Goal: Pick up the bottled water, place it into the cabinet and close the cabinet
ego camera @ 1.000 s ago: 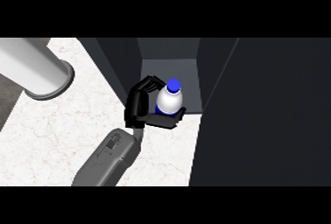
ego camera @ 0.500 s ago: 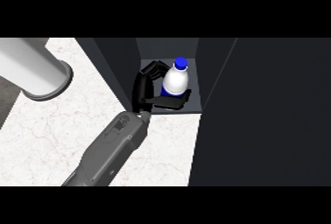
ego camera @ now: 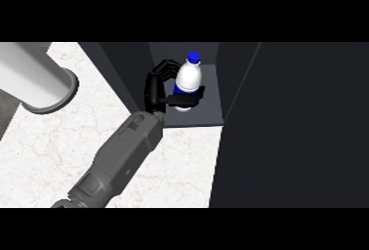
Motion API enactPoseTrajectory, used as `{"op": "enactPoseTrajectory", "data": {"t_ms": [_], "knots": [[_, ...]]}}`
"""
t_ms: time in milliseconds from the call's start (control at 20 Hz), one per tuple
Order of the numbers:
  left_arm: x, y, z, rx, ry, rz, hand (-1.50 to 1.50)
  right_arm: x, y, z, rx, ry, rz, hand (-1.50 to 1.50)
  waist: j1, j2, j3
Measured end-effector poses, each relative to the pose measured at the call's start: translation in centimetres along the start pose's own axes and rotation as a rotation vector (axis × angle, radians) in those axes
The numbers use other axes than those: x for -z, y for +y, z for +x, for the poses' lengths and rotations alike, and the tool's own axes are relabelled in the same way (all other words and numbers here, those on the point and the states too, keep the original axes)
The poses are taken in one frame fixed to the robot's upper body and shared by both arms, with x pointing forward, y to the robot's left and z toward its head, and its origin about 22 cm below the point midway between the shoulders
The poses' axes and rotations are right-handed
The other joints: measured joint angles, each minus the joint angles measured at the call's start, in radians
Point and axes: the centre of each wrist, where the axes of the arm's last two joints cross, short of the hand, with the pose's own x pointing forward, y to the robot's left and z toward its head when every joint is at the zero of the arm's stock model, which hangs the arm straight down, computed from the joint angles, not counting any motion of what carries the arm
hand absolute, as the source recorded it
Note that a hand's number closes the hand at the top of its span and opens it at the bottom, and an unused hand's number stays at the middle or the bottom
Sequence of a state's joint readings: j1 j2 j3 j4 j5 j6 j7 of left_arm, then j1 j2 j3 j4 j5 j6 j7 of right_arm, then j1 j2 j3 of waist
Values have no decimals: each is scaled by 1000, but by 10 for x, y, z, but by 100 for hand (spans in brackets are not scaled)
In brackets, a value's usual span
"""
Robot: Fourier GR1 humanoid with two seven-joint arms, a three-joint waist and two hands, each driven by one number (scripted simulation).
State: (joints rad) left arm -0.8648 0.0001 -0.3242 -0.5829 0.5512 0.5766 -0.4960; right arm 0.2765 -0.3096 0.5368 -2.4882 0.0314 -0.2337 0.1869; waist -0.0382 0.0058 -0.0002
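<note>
The bottled water (ego camera: 188, 77) is white with a blue cap and sits inside the dark cabinet (ego camera: 238, 73), over its grey shelf floor (ego camera: 198, 118). My left hand (ego camera: 153, 93) is shut on it, with the palm on the bottle's left side, the thumb across its lower front and the fingers round the back. The grey forearm (ego camera: 122, 156) reaches up from the lower left. The bottle's base shows below the thumb, but I cannot tell whether it touches the shelf. My right hand is out of view.
The cabinet's large dark door panel (ego camera: 302, 127) fills the right side of the view. A big grey-white cylinder (ego camera: 32, 75) stands at the left on the white marble counter (ego camera: 65, 141). The cabinet's dark left wall (ego camera: 115, 68) runs close beside my hand.
My left hand has carried the bottle deeper into the cabinet, away from the counter edge, and the forearm has stretched out further behind it.
</note>
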Motion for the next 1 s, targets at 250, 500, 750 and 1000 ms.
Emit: {"op": "enactPoseTrajectory", "data": {"t_ms": [250, 500, 750, 1000], "knots": [[9, 6, -9, 82, -4, 60, 150, 1, -1, -1, -2, -15, 13, -150, -13, 5, 0], [22, 9, -6, 141, -21, 99, 150, -1, -4, -2, -8, -20, 20, -150, -18, 8, 0], [28, 10, -5, 213, -43, 108, -150, -1, -6, -2, -15, -28, 30, -150, -27, 12, 0], [31, 11, -4, 242, -41, 107, -150, -2, -5, -3, -5, -31, 33, -150, -34, 14, -1]]}}
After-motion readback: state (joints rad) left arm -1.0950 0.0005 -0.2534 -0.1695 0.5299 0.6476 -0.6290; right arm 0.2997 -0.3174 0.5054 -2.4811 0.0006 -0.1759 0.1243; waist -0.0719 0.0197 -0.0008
